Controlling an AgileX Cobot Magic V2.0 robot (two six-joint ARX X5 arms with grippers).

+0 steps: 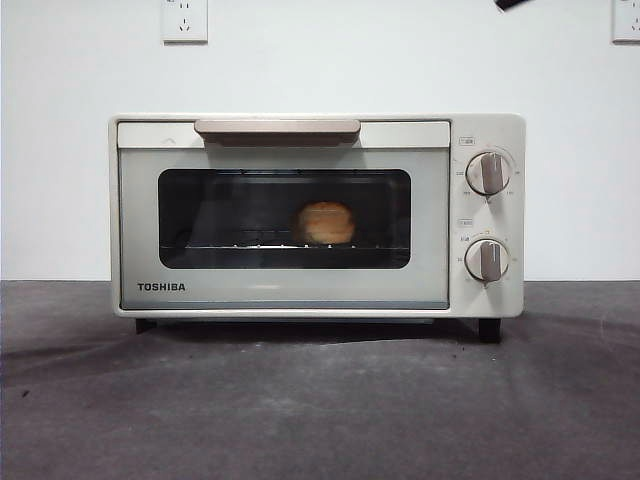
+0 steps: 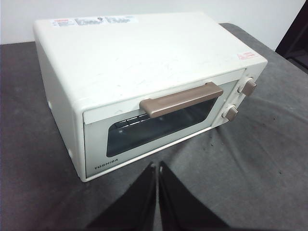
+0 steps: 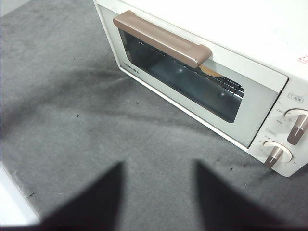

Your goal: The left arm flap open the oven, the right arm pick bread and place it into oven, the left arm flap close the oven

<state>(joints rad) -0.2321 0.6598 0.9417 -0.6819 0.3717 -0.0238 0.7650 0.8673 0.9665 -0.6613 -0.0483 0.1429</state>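
Oven (image 1: 317, 215): cream-white, standing on the dark table (image 1: 320, 400), door shut flush with handle (image 1: 277, 128) at top; bread (image 1: 326, 223) visible through the dark window, resting on the wire rack (image 1: 260, 243) somewhat right of centre, so opening, loading and closing all read as done, though the glass dims the view and the bread's exact seating is hard to confirm. Left gripper (image 2: 157, 166): jaws closed together, empty, hanging apart from the oven's front; right gripper (image 3: 159, 166): jaws spread wide, empty, over bare table near the knobs (image 3: 275, 153). Remaining: apparently nothing beyond parking the arms.
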